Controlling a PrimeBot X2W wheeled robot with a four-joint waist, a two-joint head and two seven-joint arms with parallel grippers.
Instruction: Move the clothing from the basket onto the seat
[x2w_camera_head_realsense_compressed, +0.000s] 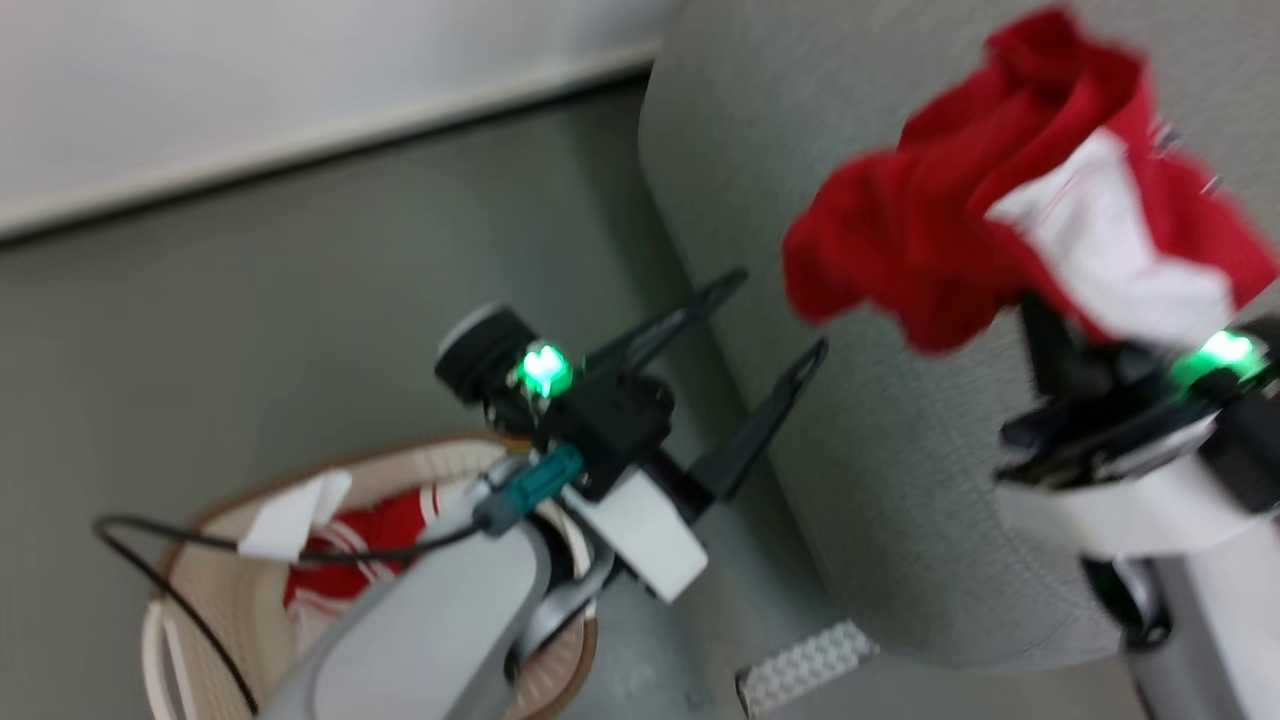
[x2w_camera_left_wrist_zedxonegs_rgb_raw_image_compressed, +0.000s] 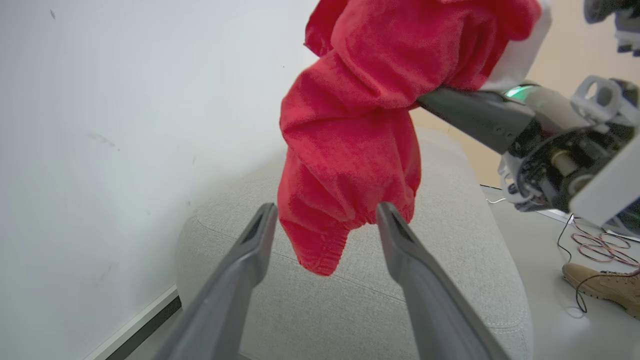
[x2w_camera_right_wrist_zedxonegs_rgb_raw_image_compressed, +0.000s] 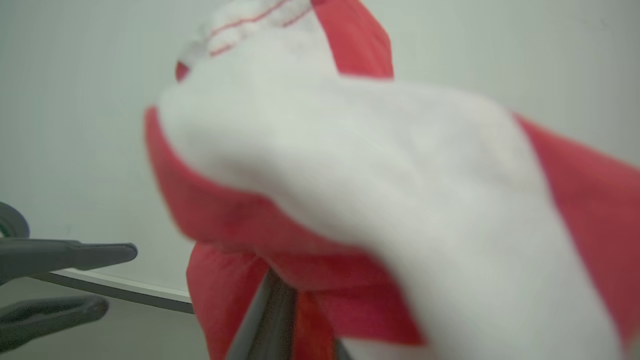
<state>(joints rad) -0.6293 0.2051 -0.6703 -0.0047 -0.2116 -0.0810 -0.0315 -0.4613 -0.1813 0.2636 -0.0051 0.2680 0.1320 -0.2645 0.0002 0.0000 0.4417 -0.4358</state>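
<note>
— While the right pincer (x2w_camera_right_wrist_zedxonegs_rgb_raw_image_compressed: 280, 320), pinched narrow on a red-and-white garment (x2w_camera_head_realsense_compressed: 900, 240), holds it at the upper right of the frame above the grey sofa (x2w_camera_head_realsense_compressed: 850, 480), what could spoil the drop?
— Not the edge. The cloth hangs over the sofa's seat, clear of its rounded side. Let go there and it should land on the seat.
— And the grip?
— Only a fold looks caught, with most of the fabric draped loose, so a jolt might shake it free early.
— The left pincer (x2w_camera_head_realsense_compressed: 775, 318)?
— Spread wide and empty at centre frame, beside the sofa. From its wrist the hanging hem looks near its fingers, so a snag is possible.
— Anything else?
— More red clothing (x2w_camera_head_realsense_compressed: 370, 530) lies in the basket (x2w_camera_head_realsense_compressed: 215, 600) at lower left, with a black cable (x2w_camera_head_realsense_compressed: 190, 533) crossing it. That could catch.
</note>
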